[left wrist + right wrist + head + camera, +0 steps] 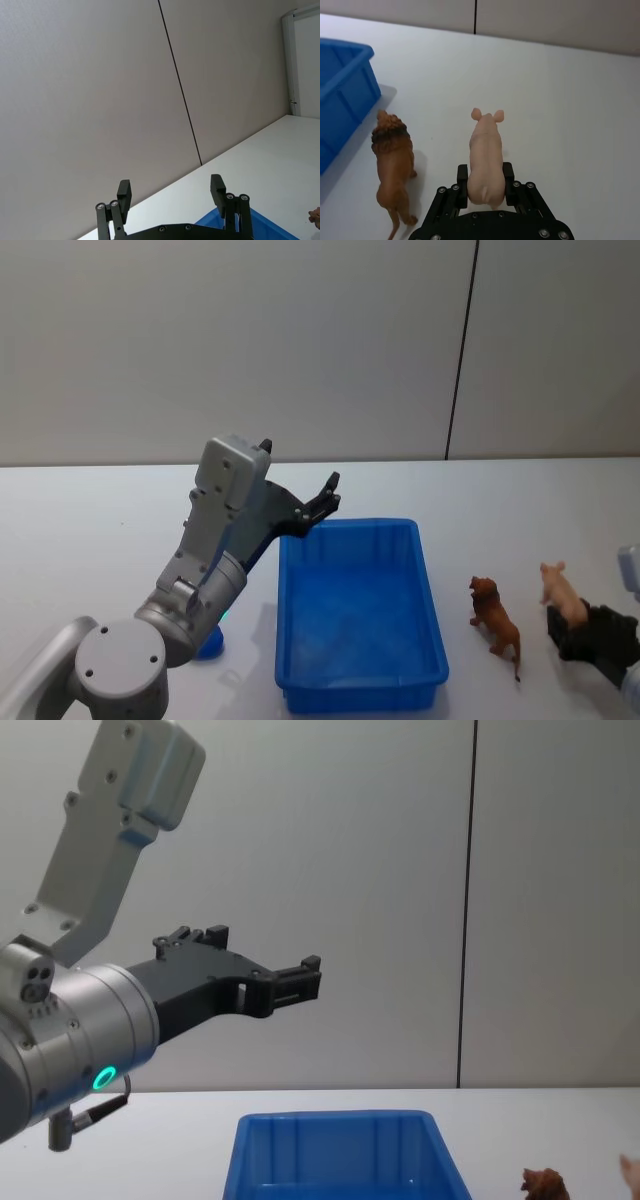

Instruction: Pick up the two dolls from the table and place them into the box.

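Observation:
The blue box (432,592) sits mid-table. My left gripper (327,494) hangs open and empty above the box's back-left corner, its fingers (124,192) spread wide against the wall behind. A small bright blue object (211,643) rests on the table left of the box, partly hidden by my left arm. The pale pink pig doll (485,146) stands on the table right of the box. My right gripper (485,174) is shut on the pig doll's rear, a finger pressed to each flank; it is low at the table's right (566,620).
A brown lion toy (495,623) stands between the box and the pig, close beside the pig (393,165). The white table runs back to a grey wall. My raised left arm shows large in the chest view above the box (340,1158).

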